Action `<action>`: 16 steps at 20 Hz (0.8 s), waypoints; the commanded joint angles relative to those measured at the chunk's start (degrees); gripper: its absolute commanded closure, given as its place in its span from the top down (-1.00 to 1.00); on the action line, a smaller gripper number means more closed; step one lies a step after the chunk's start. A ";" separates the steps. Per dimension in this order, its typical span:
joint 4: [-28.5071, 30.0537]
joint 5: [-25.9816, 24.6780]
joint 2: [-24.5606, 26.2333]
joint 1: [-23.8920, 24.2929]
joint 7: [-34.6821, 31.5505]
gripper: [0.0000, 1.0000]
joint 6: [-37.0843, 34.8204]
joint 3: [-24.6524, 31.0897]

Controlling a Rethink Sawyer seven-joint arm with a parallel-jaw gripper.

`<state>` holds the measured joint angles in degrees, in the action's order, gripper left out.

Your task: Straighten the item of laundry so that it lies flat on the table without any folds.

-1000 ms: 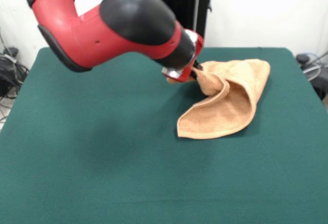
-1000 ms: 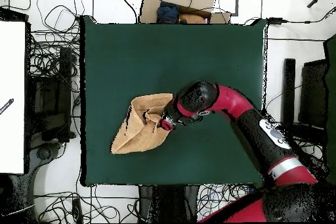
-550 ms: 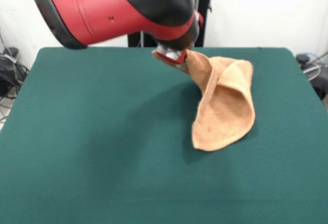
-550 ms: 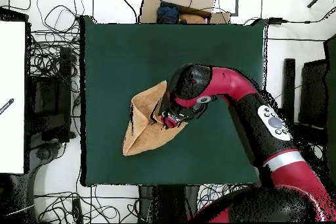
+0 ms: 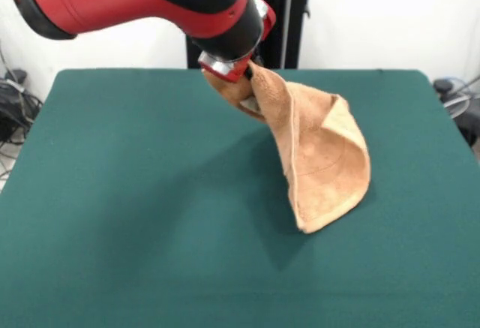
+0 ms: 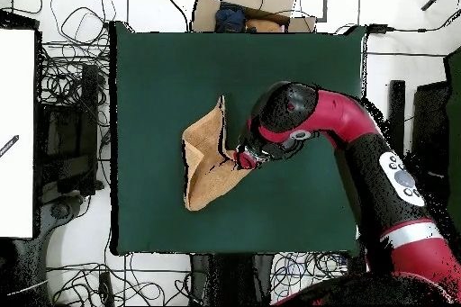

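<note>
In the front view the gripper (image 5: 241, 86) sits upper centre of the frame, clamped on a bunched corner of the peach terry towel (image 5: 322, 159). The jaws themselves are buried in cloth, so their gap cannot be read, but the towel hangs from them. It drapes down and to the right as a folded cone. Its lower tip looks to rest on the green table (image 5: 112, 215) right of centre, though whether it touches or hangs just above is hard to tell.

The risks, as I judge them: the grip takes a wad and not a single edge, so a sideways drag could lay the cloth down doubled, leaving the fold in. A thin pinch on terry could also slip and drop the towel in a heap. If the tip drags and catches on the table's cloth top, it may roll under.

The table top is broad, dark green and bare around the towel. In the overhead view, a white panel (image 6: 16, 132) stands at far left, tangled cables (image 6: 76, 96) lie beside it, and a cardboard box (image 6: 257, 2) sits at top centre beyond the table edge.
</note>
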<state>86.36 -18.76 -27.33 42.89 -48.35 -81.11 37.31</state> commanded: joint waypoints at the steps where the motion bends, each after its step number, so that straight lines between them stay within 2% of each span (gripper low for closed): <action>1: 2.19 3.02 -1.24 -2.87 -17.92 -1.00 6.03 -5.97; 6: -1.99 3.02 2.64 -5.99 -18.51 -1.00 5.05 -8.60; 11: -2.93 3.86 5.91 -8.71 -23.25 -1.00 11.04 -11.77; 16: 0.78 8.83 7.66 -6.20 -21.17 -1.00 18.12 -11.24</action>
<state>85.04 -14.01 -24.11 36.71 -50.16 -73.00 30.35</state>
